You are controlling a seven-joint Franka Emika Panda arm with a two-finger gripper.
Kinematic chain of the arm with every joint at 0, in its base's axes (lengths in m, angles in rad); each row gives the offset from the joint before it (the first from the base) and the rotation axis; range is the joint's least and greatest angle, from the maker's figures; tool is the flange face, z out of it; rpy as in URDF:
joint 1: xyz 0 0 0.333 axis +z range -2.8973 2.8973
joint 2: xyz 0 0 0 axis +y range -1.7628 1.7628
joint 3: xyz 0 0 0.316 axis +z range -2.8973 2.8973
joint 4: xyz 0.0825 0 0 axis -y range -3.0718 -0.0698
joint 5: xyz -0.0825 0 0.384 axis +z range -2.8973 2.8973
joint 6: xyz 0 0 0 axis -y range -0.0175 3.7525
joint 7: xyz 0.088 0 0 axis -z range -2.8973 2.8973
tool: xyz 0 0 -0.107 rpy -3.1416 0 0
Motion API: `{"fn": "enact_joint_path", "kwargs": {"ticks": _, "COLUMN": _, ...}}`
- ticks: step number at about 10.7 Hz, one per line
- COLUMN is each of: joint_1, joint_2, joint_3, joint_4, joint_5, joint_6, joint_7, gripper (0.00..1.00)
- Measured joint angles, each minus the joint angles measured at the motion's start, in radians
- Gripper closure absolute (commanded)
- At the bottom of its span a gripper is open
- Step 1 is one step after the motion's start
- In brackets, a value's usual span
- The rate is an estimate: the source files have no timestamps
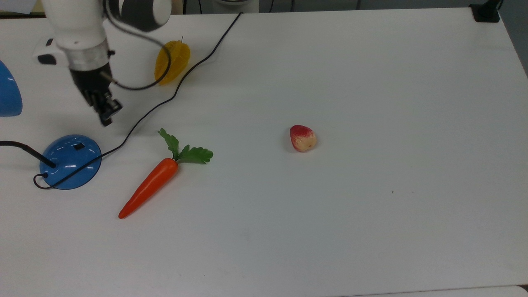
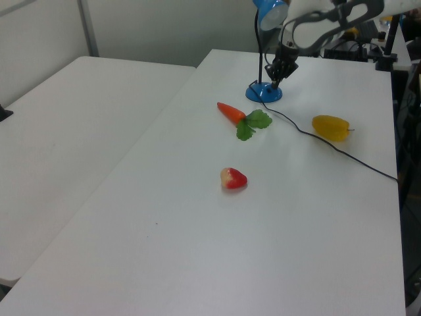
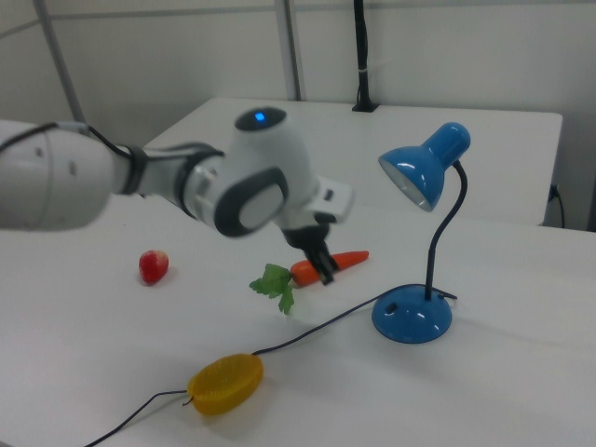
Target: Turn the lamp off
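The lamp (image 1: 70, 163) is found at the top view's left edge of the white worktop (image 1: 371, 82). Its glossy blue dome base is set flat, and a small black rocker switch (image 1: 79, 146) is seen on the upper slope of the dome. In the right view, a thin black gooseneck (image 3: 447, 233) is curved up from the base to a blue shade (image 3: 424, 172). No glow is made out inside the shade, so the switch is judged to be possibly flipped already.

The claw (image 1: 106, 117) is held above the worktop, just beside the base and clear of the switch. Its fingers are pressed together with nothing between them.

If another press is needed, the joined fingertips should be brought straight down onto the raised end of the rocker. The press should be kept short and vertical, since a slip is invited by the slick, rounded dome. The black cord (image 1: 165, 101) trailing past the base should be avoided.

A smooth plastic carrot (image 1: 150, 185), a ridged yellow starfruit (image 1: 172, 62) and a small red strawberry (image 1: 302, 138) are left lying apart.
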Motion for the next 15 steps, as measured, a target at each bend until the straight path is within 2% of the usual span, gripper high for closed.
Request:
{"fn": "enact_joint_path", "kwargs": {"ticks": 2, "joint_1": 0.065, "joint_2": -0.121, "joint_3": 0.003, "joint_4": 0.012, "joint_5": 0.000, "joint_6": -0.242, "joint_7": -0.058, "gripper": 0.99}}
{"fn": "enact_joint_path", "kwargs": {"ticks": 3, "joint_1": 0.085, "joint_2": -0.161, "joint_3": 0.005, "joint_4": 0.021, "joint_5": 0.000, "joint_6": -0.331, "joint_7": -0.087, "gripper": 0.96}}
{"fn": "enact_joint_path", "kwargs": {"ticks": 5, "joint_1": 0.126, "joint_2": -0.237, "joint_3": 0.007, "joint_4": 0.044, "joint_5": 0.009, "joint_6": -0.511, "joint_7": -0.175, "gripper": 0.72}}
{"fn": "enact_joint_path", "kwargs": {"ticks": 6, "joint_1": 0.139, "joint_2": -0.275, "joint_3": 0.007, "joint_4": 0.051, "joint_5": 0.019, "joint_6": -0.582, "joint_7": -0.220, "gripper": 0.25}}
{"fn": "enact_joint_path", "kwargs": {"ticks": 7, "joint_1": 0.141, "joint_2": -0.309, "joint_3": 0.007, "joint_4": 0.057, "joint_5": 0.036, "joint_6": -0.644, "joint_7": -0.276, "gripper": 0.00}}
{"fn": "enact_joint_path", "kwargs": {"ticks": 10, "joint_1": 0.140, "joint_2": -0.354, "joint_3": 0.007, "joint_4": 0.077, "joint_5": 0.046, "joint_6": -0.730, "joint_7": -0.365, "gripper": 0.00}}
{"fn": "enact_joint_path", "kwargs": {"ticks": 15, "joint_1": 0.140, "joint_2": -0.356, "joint_3": 0.007, "joint_4": 0.084, "joint_5": 0.045, "joint_6": -0.740, "joint_7": -0.374, "gripper": 0.00}}
